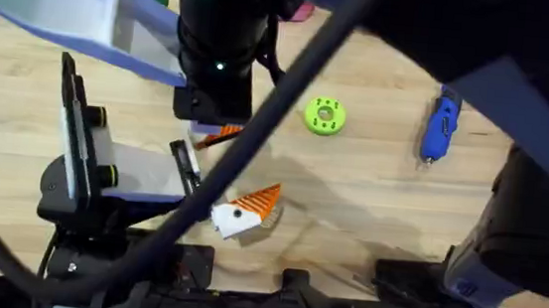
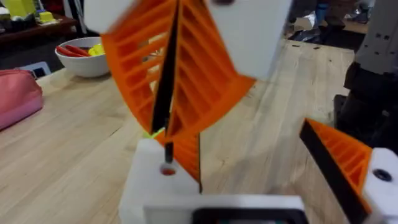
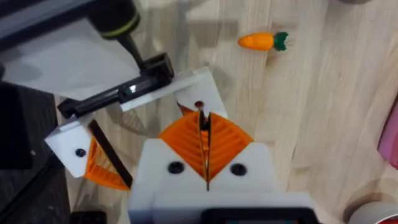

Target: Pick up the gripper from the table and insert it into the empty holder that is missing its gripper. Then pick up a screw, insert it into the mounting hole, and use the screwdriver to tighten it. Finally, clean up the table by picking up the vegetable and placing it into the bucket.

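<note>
Right claw: clenched, orange pads pinching a small dark screw between their tips, hanging just above the left claw. Left claw: open, one pad fitted at each finger; the holder has a red-ringed hole. Screwdriver: lying on the counter at 2 o'clock, untouched. Carrot: lying on the counter, well clear of both claws. A green ring lies near centre.
</note>
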Action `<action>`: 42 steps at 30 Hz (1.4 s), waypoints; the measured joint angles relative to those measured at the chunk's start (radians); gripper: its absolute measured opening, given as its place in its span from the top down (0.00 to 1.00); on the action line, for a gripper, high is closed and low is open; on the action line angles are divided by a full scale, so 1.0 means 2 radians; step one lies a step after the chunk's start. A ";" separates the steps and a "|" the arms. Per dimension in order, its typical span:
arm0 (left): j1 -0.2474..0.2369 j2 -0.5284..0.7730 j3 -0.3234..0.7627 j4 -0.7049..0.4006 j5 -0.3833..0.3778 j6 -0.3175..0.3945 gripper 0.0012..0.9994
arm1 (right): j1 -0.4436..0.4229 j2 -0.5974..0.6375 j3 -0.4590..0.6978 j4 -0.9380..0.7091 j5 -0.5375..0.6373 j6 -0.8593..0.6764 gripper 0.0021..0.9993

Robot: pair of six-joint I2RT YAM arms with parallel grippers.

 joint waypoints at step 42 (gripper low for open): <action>0.000 0.000 0.000 0.000 0.000 -0.004 0.01 | 0.006 0.011 0.000 0.001 0.005 0.000 1.00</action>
